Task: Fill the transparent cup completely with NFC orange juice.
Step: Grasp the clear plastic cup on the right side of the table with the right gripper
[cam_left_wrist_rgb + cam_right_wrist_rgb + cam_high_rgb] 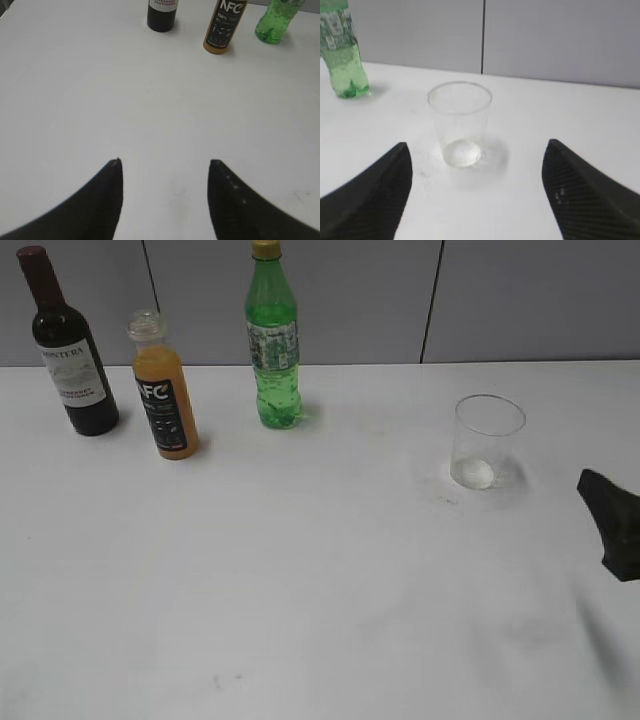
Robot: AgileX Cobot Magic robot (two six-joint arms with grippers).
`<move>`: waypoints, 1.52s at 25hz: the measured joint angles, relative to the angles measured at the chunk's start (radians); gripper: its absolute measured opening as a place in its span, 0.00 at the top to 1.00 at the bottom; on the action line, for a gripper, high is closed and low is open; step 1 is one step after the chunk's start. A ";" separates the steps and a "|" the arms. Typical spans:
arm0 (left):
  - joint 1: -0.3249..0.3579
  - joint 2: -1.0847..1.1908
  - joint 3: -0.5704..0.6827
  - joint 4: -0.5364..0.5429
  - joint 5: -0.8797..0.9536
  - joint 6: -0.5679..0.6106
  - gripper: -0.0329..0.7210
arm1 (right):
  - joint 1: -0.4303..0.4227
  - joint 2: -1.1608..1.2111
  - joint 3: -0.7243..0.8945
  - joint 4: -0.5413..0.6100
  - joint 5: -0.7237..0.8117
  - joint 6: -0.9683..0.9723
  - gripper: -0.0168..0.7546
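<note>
The transparent cup (487, 441) stands empty and upright on the white table, right of centre; it also shows in the right wrist view (460, 122). The NFC orange juice bottle (165, 390), black label, clear cap on, stands at the back left, and shows in the left wrist view (224, 26). My right gripper (477, 150) is open and empty, a short way in front of the cup; one dark finger shows at the right edge of the exterior view (612, 522). My left gripper (165, 162) is open and empty over bare table, well short of the bottles.
A dark wine bottle (70, 345) stands left of the juice bottle, and a green soda bottle (273, 340) right of it, both near the grey back wall. The green bottle also shows in the right wrist view (341, 55).
</note>
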State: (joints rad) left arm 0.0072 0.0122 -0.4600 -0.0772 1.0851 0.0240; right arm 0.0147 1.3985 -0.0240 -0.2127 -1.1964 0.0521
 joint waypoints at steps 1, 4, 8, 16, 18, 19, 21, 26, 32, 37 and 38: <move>0.000 0.000 0.000 0.000 0.000 0.000 0.40 | 0.000 0.035 -0.001 -0.001 -0.001 -0.003 0.16; 0.000 0.000 0.000 0.000 0.000 0.000 0.40 | 0.000 0.111 -0.011 -0.013 -0.004 -0.007 0.16; 0.000 0.000 0.000 0.000 0.000 0.000 0.40 | 0.000 0.185 -0.029 -0.029 -0.008 -0.011 0.16; 0.000 0.000 0.000 0.000 0.000 0.000 0.40 | 0.000 0.330 -0.058 -0.044 -0.012 -0.082 0.15; 0.000 0.000 0.000 0.000 0.000 0.000 0.40 | 0.000 0.364 -0.084 -0.067 -0.012 -0.083 0.12; 0.000 0.000 0.000 0.000 0.000 0.000 0.40 | 0.000 0.381 -0.100 -0.080 -0.012 -0.083 0.11; 0.000 0.000 0.000 0.000 0.000 0.000 0.40 | 0.000 0.404 -0.136 -0.106 -0.012 -0.076 0.11; 0.000 0.000 0.000 0.000 0.000 0.000 0.40 | 0.000 0.436 -0.230 -0.116 -0.012 -0.014 0.10; 0.000 0.000 0.000 0.000 0.000 0.000 0.40 | 0.000 0.511 -0.322 -0.141 -0.013 0.022 0.10; 0.000 0.000 0.000 0.000 0.000 0.000 0.40 | 0.000 0.589 -0.403 -0.180 -0.013 0.067 0.10; 0.000 0.000 0.000 0.000 0.000 0.000 0.40 | 0.000 0.600 -0.416 -0.183 -0.013 0.069 0.10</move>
State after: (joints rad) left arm 0.0072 0.0122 -0.4600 -0.0772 1.0851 0.0240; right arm 0.0147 1.9985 -0.4398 -0.3955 -1.2092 0.1214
